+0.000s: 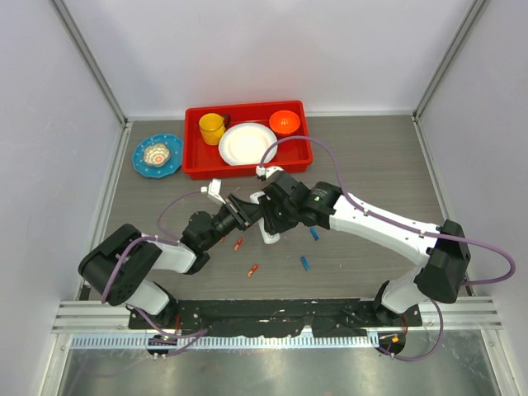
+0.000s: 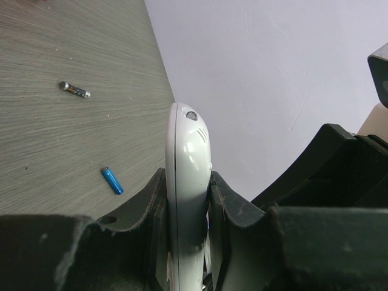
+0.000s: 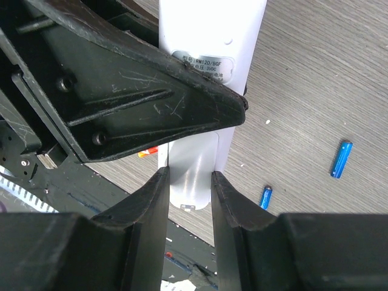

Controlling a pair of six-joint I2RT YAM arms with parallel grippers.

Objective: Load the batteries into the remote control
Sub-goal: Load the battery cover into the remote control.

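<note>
My left gripper (image 2: 188, 182) is shut on the white remote control (image 2: 187, 145) and holds it edge-on above the table. In the right wrist view the remote control (image 3: 209, 36) shows its labelled back. Its white battery cover (image 3: 193, 176) sticks out past the remote's end, and my right gripper (image 3: 189, 182) is shut on the cover's two sides. From above, both grippers meet at mid-table, left (image 1: 239, 211) and right (image 1: 276, 216). Loose batteries lie on the table: orange-red ones (image 1: 238, 244) (image 1: 252, 270) and blue ones (image 1: 313, 233) (image 1: 304, 263).
A red tray (image 1: 191, 161) at the back holds a yellow cup (image 1: 212, 128), a white plate (image 1: 247, 143) and an orange bowl (image 1: 285, 122). A blue patterned dish (image 1: 157, 154) sits to its left. Walls close in the table on three sides.
</note>
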